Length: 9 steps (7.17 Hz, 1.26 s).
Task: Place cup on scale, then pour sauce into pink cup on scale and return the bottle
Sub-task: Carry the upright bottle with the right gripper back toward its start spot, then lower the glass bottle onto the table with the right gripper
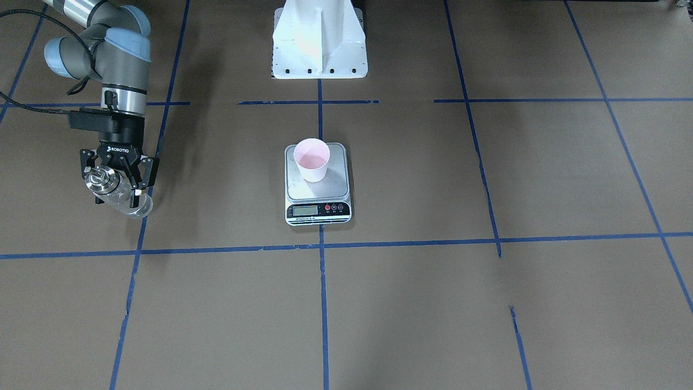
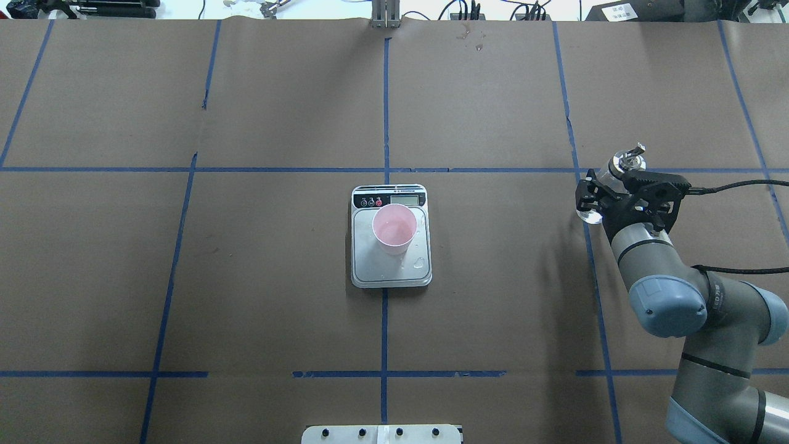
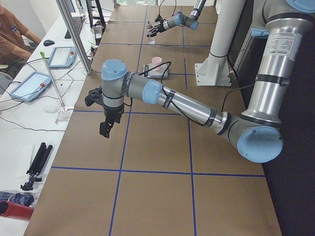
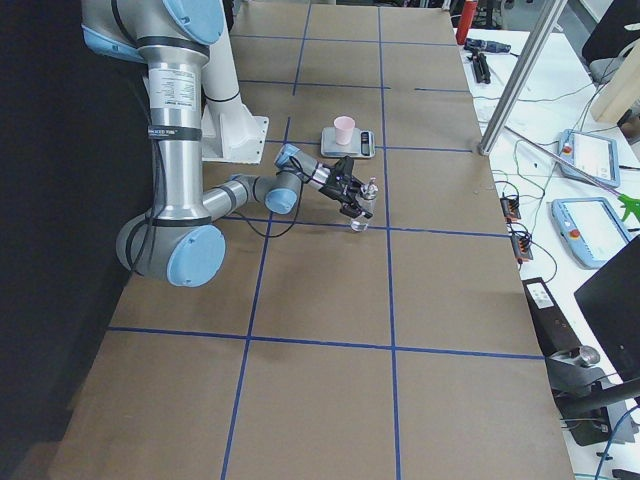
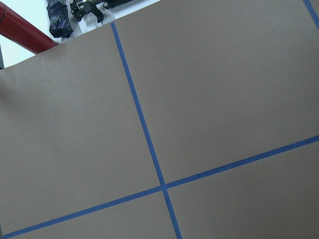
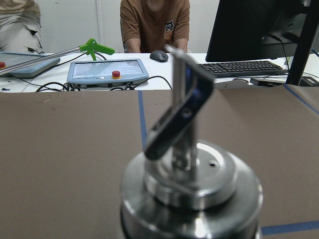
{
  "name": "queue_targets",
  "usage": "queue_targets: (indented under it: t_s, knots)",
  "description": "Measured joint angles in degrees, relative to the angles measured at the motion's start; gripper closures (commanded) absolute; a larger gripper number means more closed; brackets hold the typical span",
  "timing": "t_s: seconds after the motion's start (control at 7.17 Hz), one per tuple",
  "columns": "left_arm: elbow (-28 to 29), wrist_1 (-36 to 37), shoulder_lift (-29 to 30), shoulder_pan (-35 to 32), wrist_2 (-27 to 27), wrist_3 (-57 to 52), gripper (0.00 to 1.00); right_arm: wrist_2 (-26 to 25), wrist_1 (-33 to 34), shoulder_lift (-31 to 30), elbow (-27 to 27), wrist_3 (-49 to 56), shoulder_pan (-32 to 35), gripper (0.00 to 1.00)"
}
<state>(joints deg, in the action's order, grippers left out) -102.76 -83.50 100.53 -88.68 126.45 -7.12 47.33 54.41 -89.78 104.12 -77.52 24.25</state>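
Well, the cup (image 1: 312,160) is pale pink paper. It is round, wide at the top and thin at the bottom. It stands upright on the scale (image 1: 337,190), toward the back of the plate. The scale is flat with round corners, with a smooth silver plate and a black strip with a little screen and small buttons. A few wet drops (image 2: 420,263) shine on the plate beside the cup. The table (image 1: 433,303) is covered in dull brown paper crossed by blue tape lines.

The bottle (image 1: 125,196) is clear round glass with a shiny silver cap (image 6: 192,189) and a thin bent spout. It is well apart from the scale, out on the robot's right. The right gripper (image 1: 116,187) has its black fingers clamped on the bottle's sides, just under the cap.

The glass is see-through, so it is hard to tell how much is in the bottle. The arm hides part of the bottle from above, and I cannot tell if its bottom touches the table. In the right wrist view the cap is blurry and cut off at the bottom.

The left gripper (image 3: 107,129) hangs over bare paper, far from the scale. It shows only from the side, but its fingers are wide apart.
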Motion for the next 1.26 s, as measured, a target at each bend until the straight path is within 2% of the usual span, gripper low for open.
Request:
queue_targets:
  t_s: [0.7,0.84,0.98,1.26]
  knots:
    - [0.01,0.0,0.01,0.0,-0.06,0.0,0.0,0.11,-0.09,0.52,-0.37,-0.26,-1.41,1.0]
    - [0.01,0.0,0.01,0.0,-0.07,0.0,0.0,0.15,-0.09,0.54,-0.32,-0.28,-1.56,0.89]
    - [0.01,0.0,0.04,0.0,-0.06,0.0,0.0,0.17,-0.09,0.56,-0.19,-0.32,-1.62,0.56]
    - [0.01,0.0,0.15,0.0,-0.07,0.0,0.0,0.14,-0.09,0.57,-0.39,-0.35,-1.66,0.29]
